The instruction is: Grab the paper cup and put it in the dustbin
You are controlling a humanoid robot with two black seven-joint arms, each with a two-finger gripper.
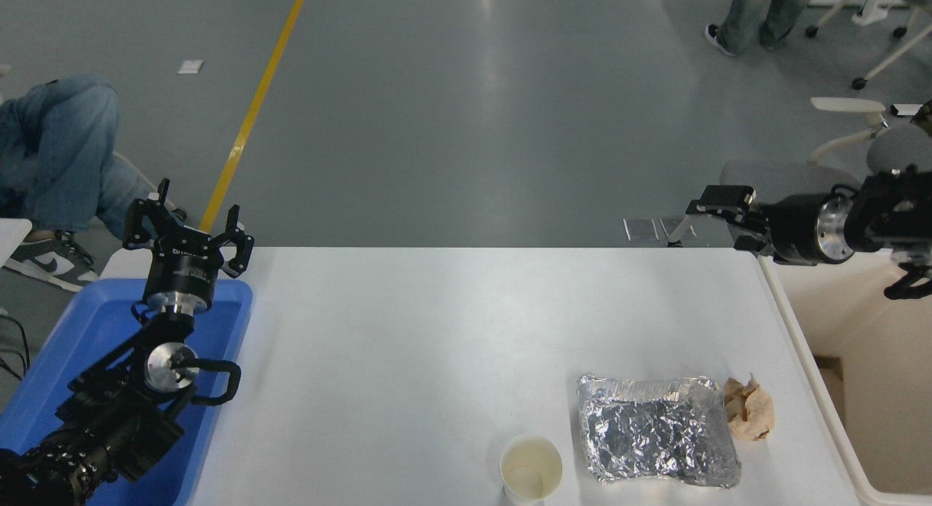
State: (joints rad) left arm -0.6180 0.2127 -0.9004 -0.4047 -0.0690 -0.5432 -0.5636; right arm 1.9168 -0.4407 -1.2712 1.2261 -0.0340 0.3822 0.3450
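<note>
The paper cup (531,468) stands upright at the table's near edge, right of centre, its pale inside showing. The dustbin (808,346) is the cream bin against the table's right side, its deep inside open to view. My right gripper (728,216) hangs tilted downward above the table's far right corner and points left. It is open and holds nothing, far from the cup. My left gripper (188,233) is parked open over the blue tray (87,331) at the lower left.
A crumpled foil tray (655,429) lies just right of the cup, with a brown paper wad (748,408) at its right end. Grey chairs (801,182) stand behind the right arm. A seated person's legs (65,149) are at the far left.
</note>
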